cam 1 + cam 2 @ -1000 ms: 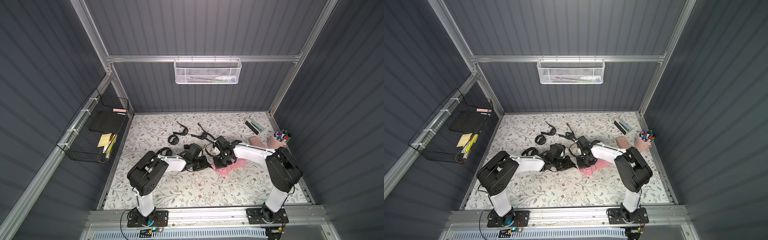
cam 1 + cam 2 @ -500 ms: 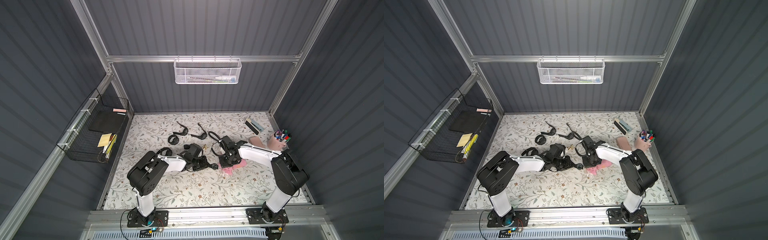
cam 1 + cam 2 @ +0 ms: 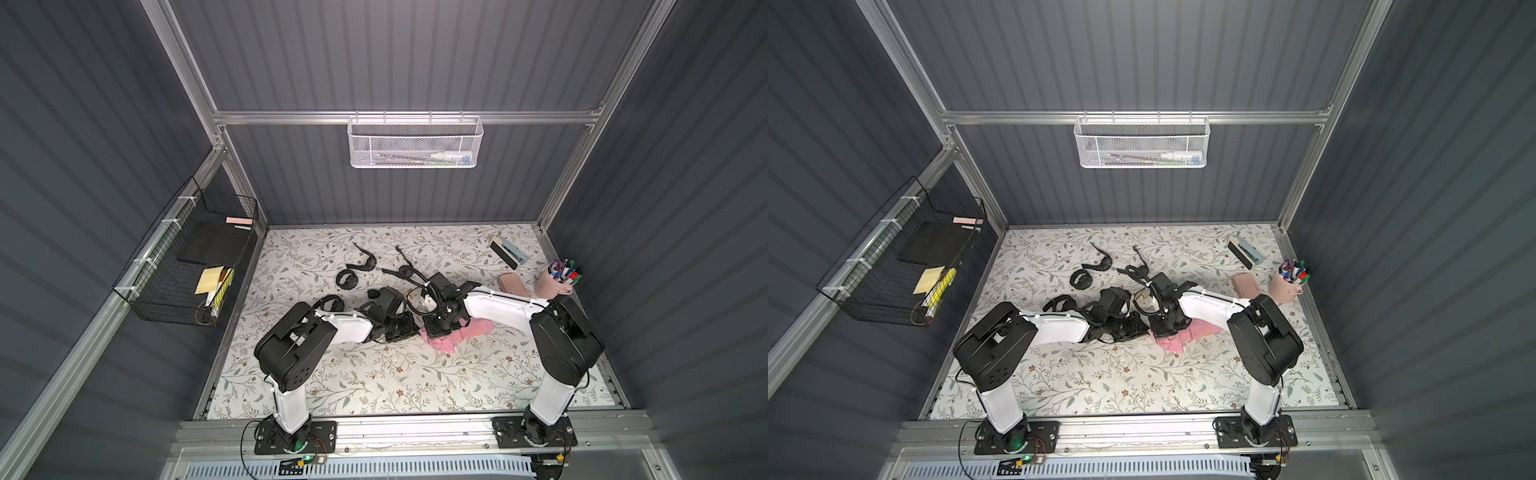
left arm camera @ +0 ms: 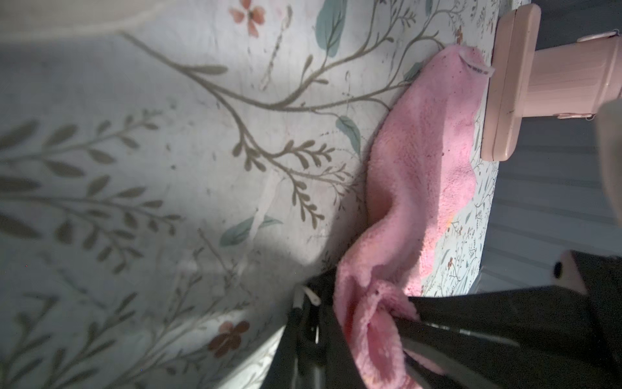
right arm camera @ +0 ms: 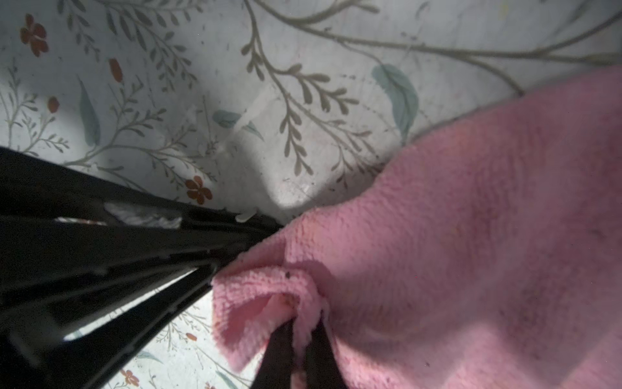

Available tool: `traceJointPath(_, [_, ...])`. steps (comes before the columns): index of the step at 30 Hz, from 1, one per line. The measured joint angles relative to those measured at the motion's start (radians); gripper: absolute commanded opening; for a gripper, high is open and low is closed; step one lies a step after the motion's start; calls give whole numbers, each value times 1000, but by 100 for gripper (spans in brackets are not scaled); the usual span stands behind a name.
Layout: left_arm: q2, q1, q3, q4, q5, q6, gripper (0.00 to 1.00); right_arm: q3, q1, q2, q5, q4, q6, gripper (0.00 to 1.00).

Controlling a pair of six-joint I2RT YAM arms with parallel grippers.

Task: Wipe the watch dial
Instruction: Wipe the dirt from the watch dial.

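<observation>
Two robot arms (image 3: pixel 353 328) (image 3: pixel 503 305) are standing at the lower edge. Four loose black watch bands (image 3: pixel 365 261) (image 3: pixel 347 279) (image 3: pixel 405 272) (image 3: pixel 332 303) are lying above centre, one pink cloth (image 3: pixel 473 328) at centre. One pen cup (image 3: pixel 548 284), one pink case (image 3: pixel 513 283) and one black-and-blue object (image 3: pixel 509 253) are sitting at right. Two wire baskets (image 3: pixel 415 143) (image 3: pixel 166 286) are hanging.

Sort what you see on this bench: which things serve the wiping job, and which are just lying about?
In use: pink cloth, pinched in the right gripper's jaws; left gripper beside it, watch not clearly visible.
Lying about: loose black straps, stapler, pink case, pen cup, white basket, black basket.
</observation>
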Motion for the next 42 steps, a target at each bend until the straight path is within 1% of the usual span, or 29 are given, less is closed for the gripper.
traceJointPath(8, [0, 0, 0, 0, 0, 0, 14, -19, -14, -33, 78, -36, -4, 0])
traceJointPath(11, [0, 0, 0, 0, 0, 0, 14, 35, -13, -5, 76, -57, -2, 0])
traceJointPath(15, [0, 0, 0, 0, 0, 0, 14, 98, 27, 33, 73, -48, -6, 0])
traceJointPath(20, [0, 0, 0, 0, 0, 0, 14, 64, 59, 30, 74, -40, -15, 0])
traceJointPath(26, [0, 0, 0, 0, 3, 4, 14, -20, 26, -32, 95, -33, -16, 0])
traceJointPath(30, [0, 0, 0, 0, 3, 4, 14, 8, -5, -15, 102, -63, -15, 0])
traceJointPath(35, [0, 0, 0, 0, 2, 4, 14, 72, 23, 34, 97, -55, -15, 0])
traceJointPath(42, [0, 0, 0, -4, 3, 4, 14, 39, 34, 27, 90, -10, -8, 0])
